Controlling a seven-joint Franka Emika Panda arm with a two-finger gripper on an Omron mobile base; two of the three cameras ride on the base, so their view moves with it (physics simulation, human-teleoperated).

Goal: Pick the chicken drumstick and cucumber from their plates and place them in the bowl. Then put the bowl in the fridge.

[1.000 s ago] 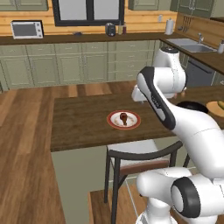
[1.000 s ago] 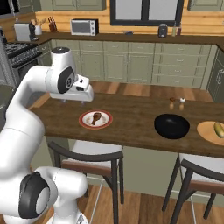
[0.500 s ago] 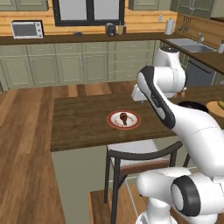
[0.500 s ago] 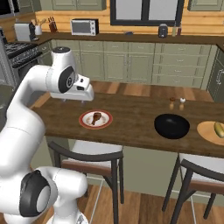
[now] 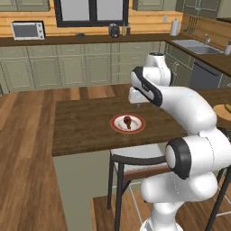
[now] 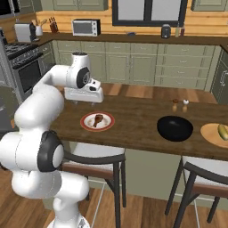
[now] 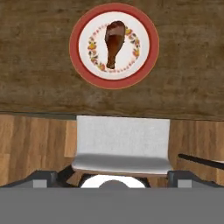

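Gripper (image 6: 83, 102) hovers short of red-rimmed plate (image 7: 81, 61) with chicken drumstick (image 7: 113, 42); holds nothing, touches nothing; fingers spread wide open.

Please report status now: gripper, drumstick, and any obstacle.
Gripper is open. Chicken drumstick lying on red-rimmed plate, untouched. Black bowl apart on the counter, nothing in it. No obstacle over the plate.

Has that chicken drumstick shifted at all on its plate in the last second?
No. The chicken drumstick lies at the middle of the red-rimmed plate as before, and the plate sits the same against the black bowl.
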